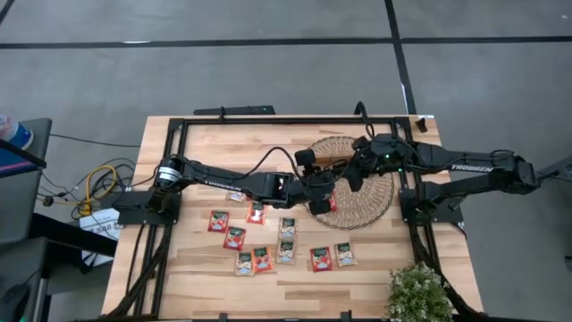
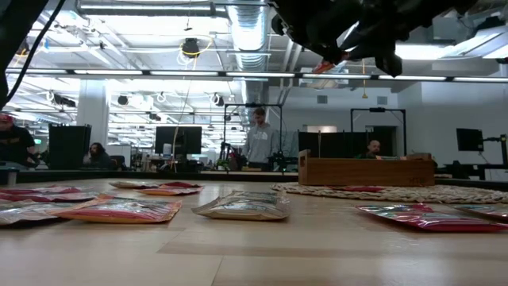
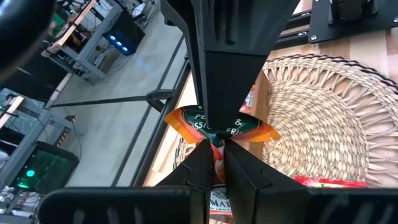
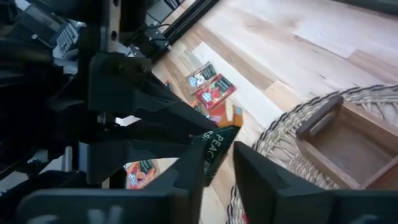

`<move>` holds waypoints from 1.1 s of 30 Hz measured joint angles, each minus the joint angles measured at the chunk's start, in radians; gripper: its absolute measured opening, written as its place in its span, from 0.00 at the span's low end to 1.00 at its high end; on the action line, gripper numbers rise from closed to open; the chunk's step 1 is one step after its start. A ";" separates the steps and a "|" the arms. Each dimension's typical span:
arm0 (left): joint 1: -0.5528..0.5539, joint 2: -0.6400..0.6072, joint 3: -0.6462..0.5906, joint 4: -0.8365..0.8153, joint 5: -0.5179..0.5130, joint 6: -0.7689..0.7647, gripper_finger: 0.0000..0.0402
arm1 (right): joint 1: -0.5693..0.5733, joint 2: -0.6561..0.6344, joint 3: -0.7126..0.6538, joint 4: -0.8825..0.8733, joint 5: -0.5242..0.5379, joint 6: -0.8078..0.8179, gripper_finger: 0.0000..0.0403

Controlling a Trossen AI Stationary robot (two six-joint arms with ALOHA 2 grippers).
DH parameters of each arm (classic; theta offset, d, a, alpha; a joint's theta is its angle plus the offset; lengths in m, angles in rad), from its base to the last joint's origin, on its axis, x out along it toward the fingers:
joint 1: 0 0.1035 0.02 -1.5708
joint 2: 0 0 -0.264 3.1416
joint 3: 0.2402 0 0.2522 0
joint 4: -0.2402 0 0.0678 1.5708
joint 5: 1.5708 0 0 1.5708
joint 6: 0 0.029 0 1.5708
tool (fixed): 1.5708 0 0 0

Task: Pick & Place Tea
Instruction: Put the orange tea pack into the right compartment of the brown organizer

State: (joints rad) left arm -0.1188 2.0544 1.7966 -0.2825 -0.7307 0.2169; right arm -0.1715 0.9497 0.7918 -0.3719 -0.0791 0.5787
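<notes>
The left gripper's two dark fingers [image 3: 193,168] are pinched together on one edge of a tea sachet [image 3: 249,127], an orange and dark green one with white lettering. The left gripper [image 3: 213,146] holds it up in the air, clear of the table. The sachet is bowed and crumpled. Its printed face is turned back toward the left wrist, and its width runs across the line of the fingers, with a corner sticking out to each side.

The right gripper [image 4: 219,150] meets the same sachet from the opposite side, nose to nose with the left one, and the green edge of the sachet sits in its mouth. It is still closing and has not yet taken a grip.

In the high view, the left arm stretches from its base at the table's left edge, low and nearly straight, to the middle. The right arm reaches in from the right edge, passing over the round wicker mat [image 3: 323,118]. The two grippers meet above the mat's left rim.

On the mat stands the wooden tray [image 4: 348,143], and a red sachet [image 3: 329,182] lies flat on the weave beside it.

The other sachets [image 1: 235,237], red and pale, lie flat and scattered on the wooden table [image 1: 357,286], between the mat and the near edge.

A small potted plant [image 1: 417,293] stands at the table's near right corner.
</notes>
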 joint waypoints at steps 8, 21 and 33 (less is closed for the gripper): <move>0.000 0.000 0.000 0.000 0.004 0.000 0.06 | 0.000 0.000 0.000 0.005 -0.003 -0.012 0.01; 0.000 0.000 0.000 0.000 0.008 -0.028 0.06 | -0.001 -0.003 0.000 0.004 -0.004 -0.011 0.00; -0.002 0.000 0.000 0.002 -0.021 -0.056 0.31 | -0.002 -0.003 0.000 -0.004 0.003 -0.012 0.00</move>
State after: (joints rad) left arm -0.1204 2.0544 1.7966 -0.2806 -0.7516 0.1610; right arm -0.1730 0.9470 0.7918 -0.3764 -0.0761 0.5671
